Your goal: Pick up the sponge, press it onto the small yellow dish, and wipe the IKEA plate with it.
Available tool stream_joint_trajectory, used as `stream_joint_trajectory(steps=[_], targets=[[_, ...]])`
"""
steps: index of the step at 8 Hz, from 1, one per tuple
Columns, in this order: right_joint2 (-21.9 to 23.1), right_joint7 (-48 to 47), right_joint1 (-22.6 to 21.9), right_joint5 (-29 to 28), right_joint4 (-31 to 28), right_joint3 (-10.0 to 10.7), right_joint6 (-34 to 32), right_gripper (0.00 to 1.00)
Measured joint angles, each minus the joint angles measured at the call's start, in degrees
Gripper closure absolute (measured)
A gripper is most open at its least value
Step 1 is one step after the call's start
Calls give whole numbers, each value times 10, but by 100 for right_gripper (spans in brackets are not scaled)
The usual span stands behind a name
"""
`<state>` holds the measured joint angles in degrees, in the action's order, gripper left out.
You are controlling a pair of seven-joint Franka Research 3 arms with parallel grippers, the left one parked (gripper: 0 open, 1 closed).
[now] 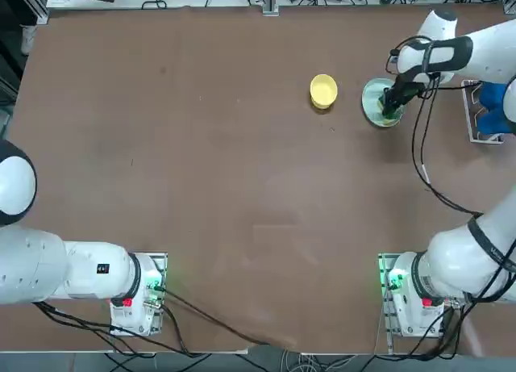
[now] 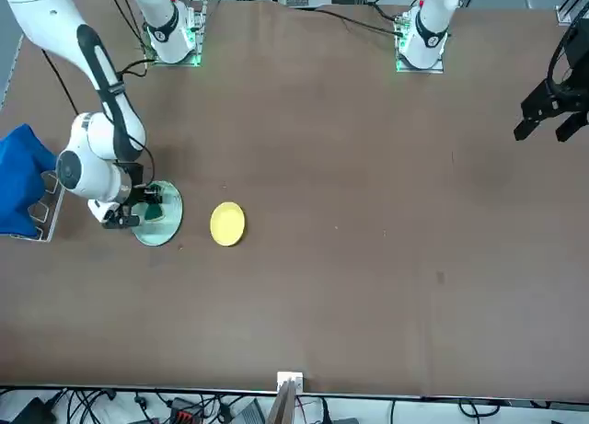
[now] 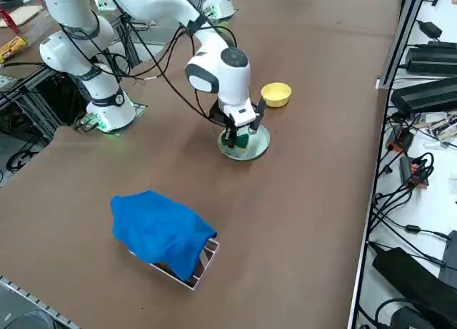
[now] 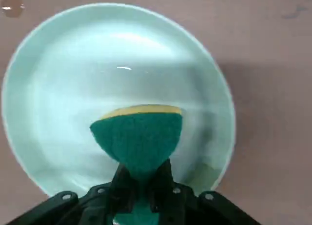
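My right gripper (image 4: 141,178) is shut on the sponge (image 4: 139,137), a green block with a yellow layer, squeezed narrow between the fingers. It holds the sponge down over the pale mint IKEA plate (image 4: 63,88), toward the plate's near side. From overhead the right gripper (image 1: 393,104) sits on the IKEA plate (image 1: 372,94) at the far right of the table. The small yellow dish (image 1: 323,90) stands just left of the plate, apart from it. In the right side view the sponge (image 3: 240,139) shows below the wrist on the IKEA plate (image 3: 253,150).
A blue cloth (image 1: 493,107) lies over a small rack (image 1: 470,114) at the table's right edge, close behind the arm. The arm's cable (image 1: 419,158) hangs over the table beside the plate.
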<state>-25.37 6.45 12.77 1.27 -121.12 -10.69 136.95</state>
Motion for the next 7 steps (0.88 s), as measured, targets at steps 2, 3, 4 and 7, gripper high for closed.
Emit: stream_joint_trajectory(steps=[2,3,4,7], targets=[[-3,2,3,3,5,0,0,83],[-7,2,2,4,11,0,0,83],[-13,3,2,4,21,0,0,83],[-29,3,-1,5,47,-2,0,84]])
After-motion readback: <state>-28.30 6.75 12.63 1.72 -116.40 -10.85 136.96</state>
